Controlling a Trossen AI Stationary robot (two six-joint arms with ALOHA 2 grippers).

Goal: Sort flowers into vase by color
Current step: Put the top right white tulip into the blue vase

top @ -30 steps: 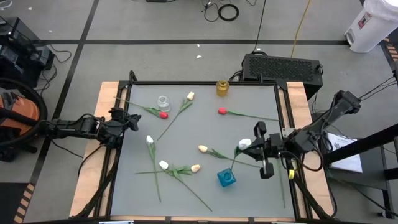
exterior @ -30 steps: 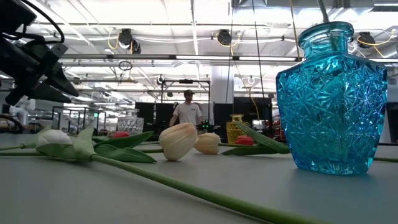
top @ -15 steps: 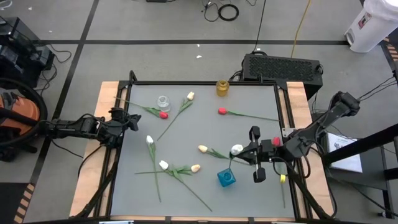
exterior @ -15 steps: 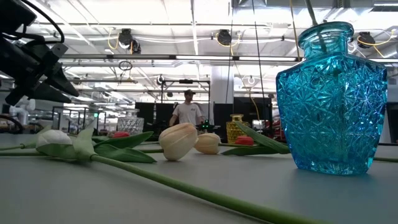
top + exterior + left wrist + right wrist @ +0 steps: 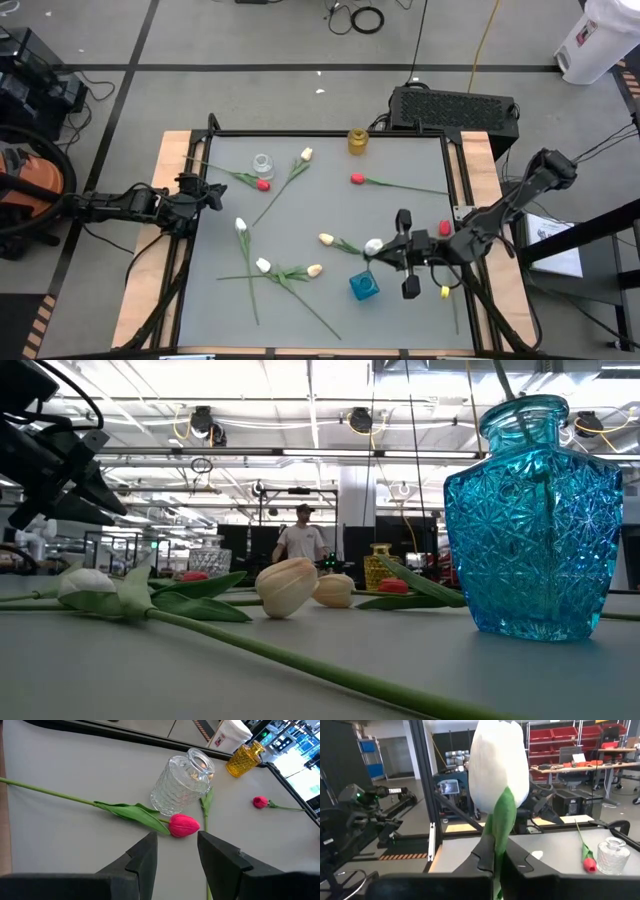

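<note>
My right gripper [image 5: 388, 252] is over the table's near right part, shut on a white tulip [image 5: 373, 245] whose head [image 5: 499, 762] fills the right wrist view. The tulip's stem [image 5: 543, 472] runs down through the neck of the blue glass vase [image 5: 364, 286]. My left gripper [image 5: 207, 192] waits open at the table's left edge. Just beyond its fingers [image 5: 176, 840] a red tulip [image 5: 184, 825] lies flat next to a clear glass vase [image 5: 185, 785]. A yellow vase [image 5: 357, 141] stands at the far edge. My right gripper pinches the white tulip's stem just below the head [image 5: 496, 851] between its two fingers. They come about level from the table's right. The tulip is lifted clear of the table, head up and tilted. Its lower stem [image 5: 505, 385] sticks into the blue vase [image 5: 535, 520].
Loose tulips lie flat on the grey table: a red one [image 5: 262, 184], a cream one [image 5: 306, 154], a red one [image 5: 356, 179], a white one [image 5: 240, 225], a cream one [image 5: 326, 239], a white one [image 5: 263, 265], a cream one [image 5: 315, 270]. Beyond the table stands a person [image 5: 302, 540].
My right gripper has moved toward the table's left and near edges, carrying the white tulip over the blue vase. The stem's lower end has gone deeper into the vase.
</note>
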